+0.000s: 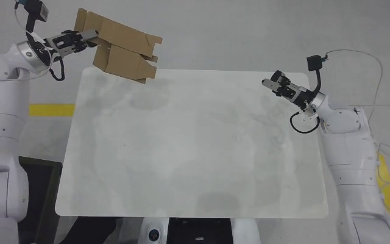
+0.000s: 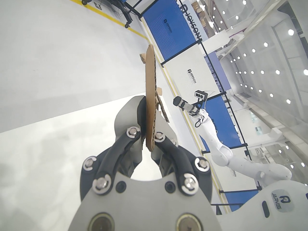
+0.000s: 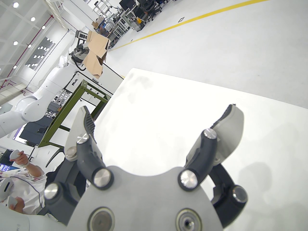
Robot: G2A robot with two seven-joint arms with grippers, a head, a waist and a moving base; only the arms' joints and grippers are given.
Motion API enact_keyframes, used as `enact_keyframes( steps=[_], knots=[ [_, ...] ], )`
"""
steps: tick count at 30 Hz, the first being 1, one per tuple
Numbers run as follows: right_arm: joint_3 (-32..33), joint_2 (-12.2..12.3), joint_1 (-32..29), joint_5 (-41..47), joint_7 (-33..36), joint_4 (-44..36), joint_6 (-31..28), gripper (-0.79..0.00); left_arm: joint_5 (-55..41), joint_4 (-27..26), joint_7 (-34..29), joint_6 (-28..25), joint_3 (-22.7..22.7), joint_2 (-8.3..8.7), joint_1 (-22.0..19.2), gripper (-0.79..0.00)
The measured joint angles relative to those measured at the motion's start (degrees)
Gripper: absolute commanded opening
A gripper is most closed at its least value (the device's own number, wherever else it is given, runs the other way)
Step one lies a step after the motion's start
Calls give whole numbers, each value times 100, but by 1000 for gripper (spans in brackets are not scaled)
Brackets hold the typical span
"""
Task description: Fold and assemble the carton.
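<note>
A flat, unfolded brown carton [image 1: 122,47] hangs in the air over the table's far left corner, its flaps spread. My left gripper [image 1: 91,38] is shut on one edge of it; in the left wrist view the carton [image 2: 151,85] stands edge-on between the two fingers [image 2: 154,118]. From the right wrist view the carton [image 3: 96,51] is seen far off, held up by the other arm. My right gripper [image 1: 268,82] hovers over the table's far right corner, open, with nothing between its fingers [image 3: 157,112].
The white table [image 1: 195,152] has a bare top with faint smudges. A green metal frame [image 3: 72,106] stands off the table's left side. Grey floor with a yellow line [image 1: 52,110] surrounds the table.
</note>
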Motion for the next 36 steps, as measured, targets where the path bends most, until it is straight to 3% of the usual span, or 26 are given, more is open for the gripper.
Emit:
enact_keyframes(
  steps=[6, 12, 20, 36],
  knots=[
    [0, 0, 0, 0, 0, 0, 0, 0, -415, -213, -41, 188, 361, -206, 94, -785],
    [0, 0, 0, 0, 0, 0, 0, 0, -488, -308, 50, 250, 551, -303, 224, -785],
    [0, 0, 0, 0, 0, 0, 0, 0, -608, -486, -223, 116, 551, -306, 415, -785],
    [0, 0, 0, 0, 0, 0, 0, 0, -374, -1328, -463, 12, 898, -377, 892, -785]
  ],
)
